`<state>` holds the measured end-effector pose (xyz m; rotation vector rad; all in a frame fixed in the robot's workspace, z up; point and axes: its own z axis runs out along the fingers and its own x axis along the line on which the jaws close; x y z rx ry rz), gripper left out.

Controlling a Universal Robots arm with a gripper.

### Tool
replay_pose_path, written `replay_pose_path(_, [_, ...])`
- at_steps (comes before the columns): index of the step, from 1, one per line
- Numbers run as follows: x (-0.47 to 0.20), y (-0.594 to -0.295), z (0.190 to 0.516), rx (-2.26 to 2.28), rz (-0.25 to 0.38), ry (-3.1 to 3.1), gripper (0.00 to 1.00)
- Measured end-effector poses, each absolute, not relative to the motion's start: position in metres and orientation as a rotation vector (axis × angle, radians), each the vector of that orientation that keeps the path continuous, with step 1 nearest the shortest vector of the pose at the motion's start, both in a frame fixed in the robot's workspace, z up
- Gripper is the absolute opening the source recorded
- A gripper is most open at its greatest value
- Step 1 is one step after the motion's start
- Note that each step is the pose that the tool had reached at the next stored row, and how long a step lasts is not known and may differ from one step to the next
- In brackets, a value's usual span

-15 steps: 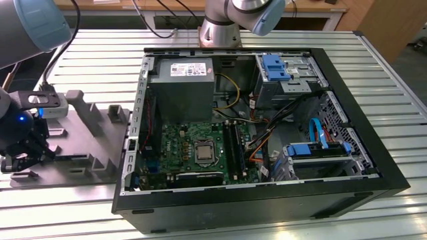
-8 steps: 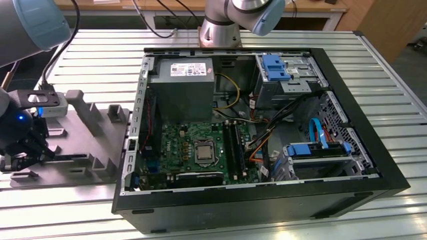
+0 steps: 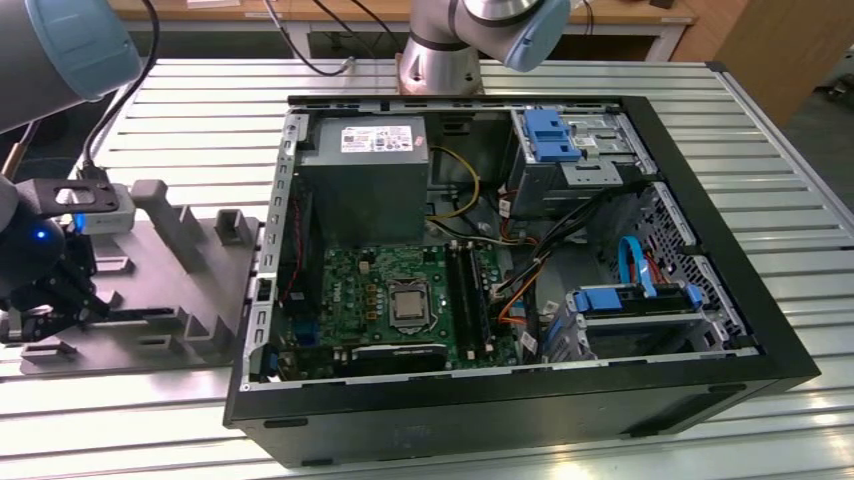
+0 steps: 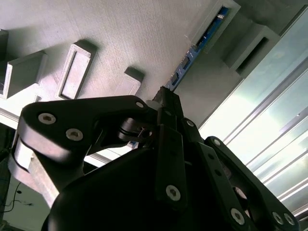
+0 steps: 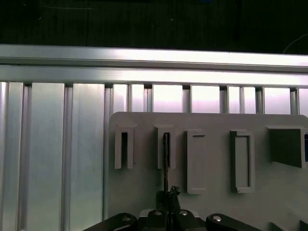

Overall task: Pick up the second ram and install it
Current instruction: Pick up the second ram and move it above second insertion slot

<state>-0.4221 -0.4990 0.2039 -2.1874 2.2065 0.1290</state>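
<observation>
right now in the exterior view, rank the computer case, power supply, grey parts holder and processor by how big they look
1. computer case
2. grey parts holder, partly hidden by the arm but it looks wider than the supply
3. power supply
4. processor, by far the smallest

One end of second ram (image 4: 185,62) behind claw (image 4: 166,95)

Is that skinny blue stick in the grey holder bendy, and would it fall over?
Probably stiff: the thin blue circuit-board stick runs dead straight. Likely light, as it looks very thin edge-on in the first wrist view. Standing on its narrow edge, it would probably tip without the grey slotted holder bracing it.
</observation>
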Motion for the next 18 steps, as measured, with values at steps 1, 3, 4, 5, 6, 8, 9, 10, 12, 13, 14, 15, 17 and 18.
replay_pose_path(1, [-0.422, -0.499, 0.204, -2.187, 0.129, 2.207, 0.12])
replay_pose_path(3, [-0.422, -0.499, 0.204, -2.187, 0.129, 2.207, 0.12])
replay_pose_path(4, [-0.422, -0.499, 0.204, -2.187, 0.129, 2.207, 0.12])
replay_pose_path(5, [-0.422, -0.499, 0.204, -2.187, 0.129, 2.207, 0.12])
replay_pose_path(6, [-0.422, -0.499, 0.205, -2.188, 0.129, 2.207, 0.12])
replay_pose_path(8, [-0.422, -0.499, 0.207, -2.188, 0.129, 2.207, 0.12])
replay_pose_path(9, [-0.422, -0.499, 0.209, -2.188, 0.129, 2.207, 0.12])
replay_pose_path(10, [-0.422, -0.499, 0.210, -2.188, 0.129, 2.207, 0.12])
replay_pose_path(12, [-0.422, -0.499, 0.214, -2.187, 0.129, 2.207, 0.12])
replay_pose_path(13, [-0.422, -0.499, 0.217, -2.187, 0.129, 2.207, 0.12])
replay_pose_path(14, [-0.422, -0.499, 0.219, -2.187, 0.129, 2.207, 0.12])
replay_pose_path(15, [-0.422, -0.499, 0.221, -2.187, 0.129, 2.207, 0.12])
replay_pose_path(17, [-0.422, -0.499, 0.226, -2.187, 0.129, 2.207, 0.12])
replay_pose_path(18, [-0.422, -0.499, 0.228, -2.188, 0.129, 2.207, 0.12])
